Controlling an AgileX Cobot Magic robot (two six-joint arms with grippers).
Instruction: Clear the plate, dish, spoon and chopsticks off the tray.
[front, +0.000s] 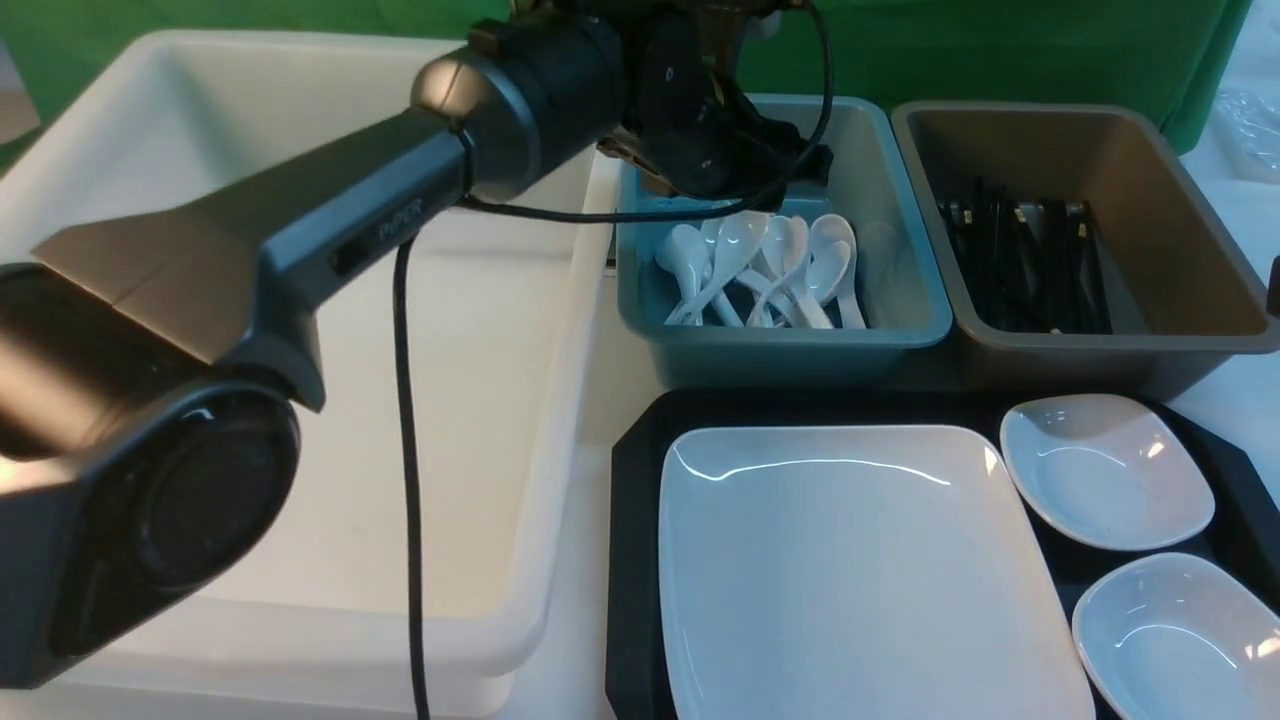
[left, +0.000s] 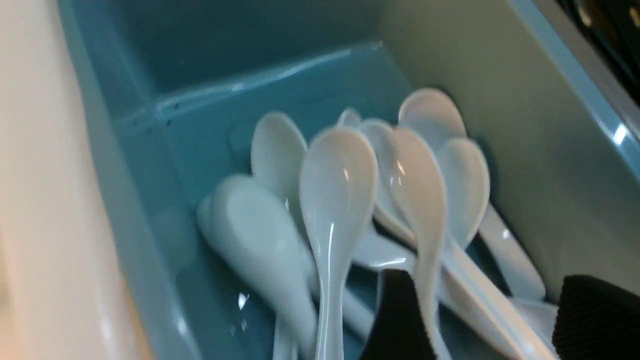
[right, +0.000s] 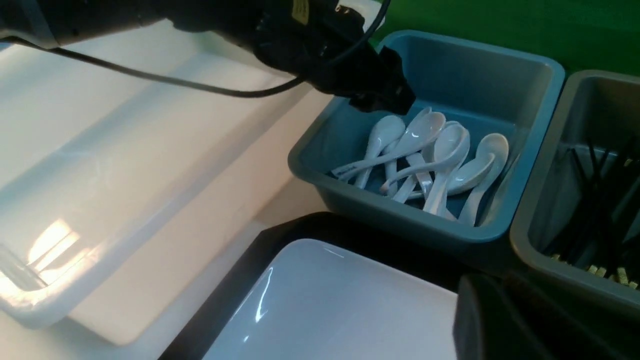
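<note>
The left end effector (left: 495, 320) hangs part open and empty over the blue bin (front: 780, 345), where the spoon (front: 740, 250) lies among others. The chopsticks (front: 1020, 265) sit in the grey bin (front: 1190, 330), while the plate (front: 850, 570) and two dishes (front: 1100, 470) are yet to leave the tray (front: 632, 560). The right end effector (right: 505, 320) is a cut-off dark blur, but it is nearly shut.
</note>
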